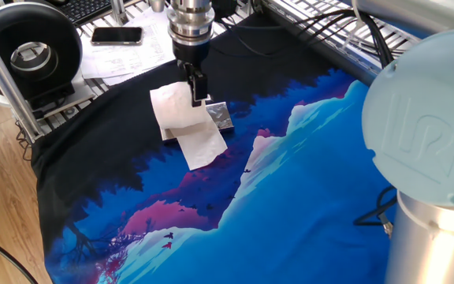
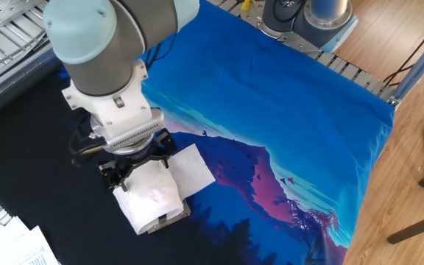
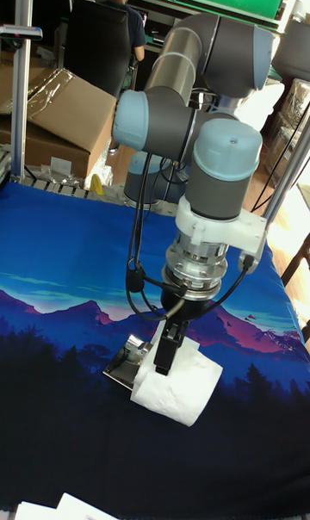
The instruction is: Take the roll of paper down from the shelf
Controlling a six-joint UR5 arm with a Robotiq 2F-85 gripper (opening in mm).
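Note:
The white roll of paper point(image 1: 175, 113) lies on the shelf point(image 1: 221, 116), a low silver foil block on the cloth, with a loose sheet point(image 1: 202, 143) trailing off the front. My gripper point(image 1: 193, 91) points straight down at the roll's far top edge. It looks open, and one black finger point(image 1: 199, 83) touches the roll. From the opposite side the gripper point(image 2: 140, 168) hangs just over the roll point(image 2: 150, 197), and only a sliver of shelf point(image 2: 175, 215) shows under it. In the tall view a finger point(image 3: 165, 346) rests on the roll point(image 3: 178, 388) beside the shelf point(image 3: 127, 362).
A blue and black mountain-print cloth point(image 1: 306, 181) covers the table. Behind it stand a grey wire rack point(image 1: 329, 24) with cables, a black spool point(image 1: 30, 51), a phone point(image 1: 117, 35) and printed sheets point(image 1: 120, 57). The arm's base point(image 1: 436, 158) fills the right foreground.

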